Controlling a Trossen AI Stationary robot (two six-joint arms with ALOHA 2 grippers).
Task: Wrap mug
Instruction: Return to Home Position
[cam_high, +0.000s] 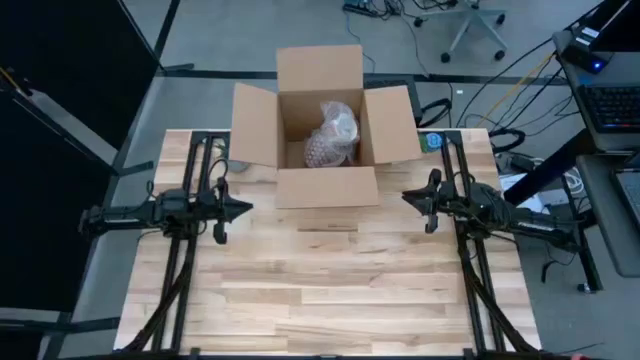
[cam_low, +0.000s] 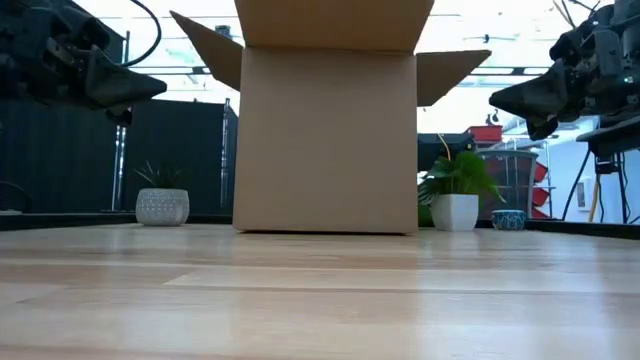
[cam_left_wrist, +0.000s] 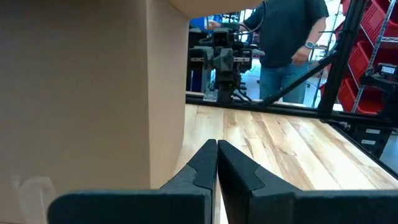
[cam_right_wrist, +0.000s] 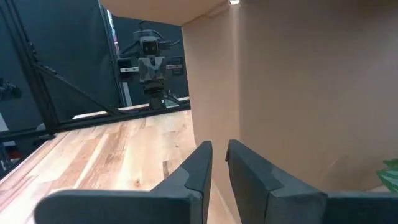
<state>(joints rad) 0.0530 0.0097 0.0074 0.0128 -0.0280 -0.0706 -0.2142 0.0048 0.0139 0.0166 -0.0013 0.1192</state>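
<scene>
An open cardboard box (cam_high: 320, 130) stands at the far middle of the wooden table, flaps spread, resting on its base (cam_low: 325, 225). Inside it lies a bundle of clear bubble wrap (cam_high: 333, 135) with something brownish showing through; the mug itself cannot be made out. My left gripper (cam_high: 245, 208) hovers shut above the table, left of the box's near corner, pointing right (cam_left_wrist: 216, 144). My right gripper (cam_high: 405, 197) hovers at the box's right, pointing left, its fingers (cam_right_wrist: 217, 144) all but together with nothing between them. The low view shows only the box's outer wall.
Bare wood fills the near half of the table (cam_high: 330, 290). A small teal round thing (cam_high: 433, 141) sits at the far right corner. Two potted plants (cam_low: 162, 205) (cam_low: 455, 195) stand on the table near the far edge. A person (cam_left_wrist: 289, 37) stands past the right arm.
</scene>
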